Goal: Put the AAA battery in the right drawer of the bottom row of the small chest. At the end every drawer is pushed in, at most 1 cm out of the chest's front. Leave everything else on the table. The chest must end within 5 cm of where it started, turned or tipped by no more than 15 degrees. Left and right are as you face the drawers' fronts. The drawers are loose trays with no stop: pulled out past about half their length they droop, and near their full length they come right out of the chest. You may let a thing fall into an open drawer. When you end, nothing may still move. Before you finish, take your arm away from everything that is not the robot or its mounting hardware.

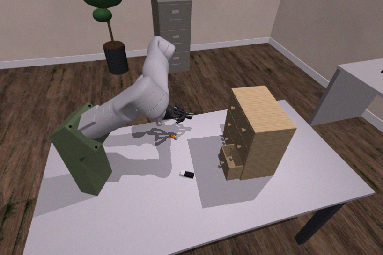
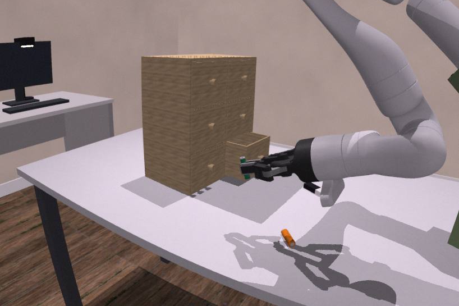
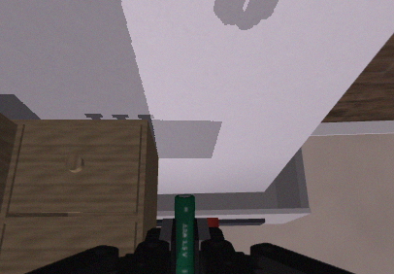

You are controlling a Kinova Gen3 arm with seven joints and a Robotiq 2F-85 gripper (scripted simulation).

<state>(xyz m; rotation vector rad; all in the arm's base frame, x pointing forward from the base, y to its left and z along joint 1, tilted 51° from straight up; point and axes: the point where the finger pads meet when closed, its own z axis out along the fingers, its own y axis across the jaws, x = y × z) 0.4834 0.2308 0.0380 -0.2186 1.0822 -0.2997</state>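
Evidently, the green, pale-lettered AAA battery is pinched between the gripper's fingers.

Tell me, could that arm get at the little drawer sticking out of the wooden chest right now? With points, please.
Probably yes: the drawer (image 1: 234, 172) (image 2: 237, 155) stands open at the top, and nothing seems to block the way. The gripper (image 1: 189, 115) (image 2: 244, 169) (image 3: 184, 237), shut on the green battery (image 2: 242, 159) (image 3: 184, 220), would likely need to move sideways first.

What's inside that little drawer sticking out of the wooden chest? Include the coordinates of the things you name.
The drawer (image 1: 226, 167) (image 2: 234, 155) (image 3: 4, 156) shows bare wood and dark patches, probably shadows. Its back is hidden inside the chest (image 1: 268, 153) (image 2: 166, 120) (image 3: 150, 190), so I can't tell what's there.
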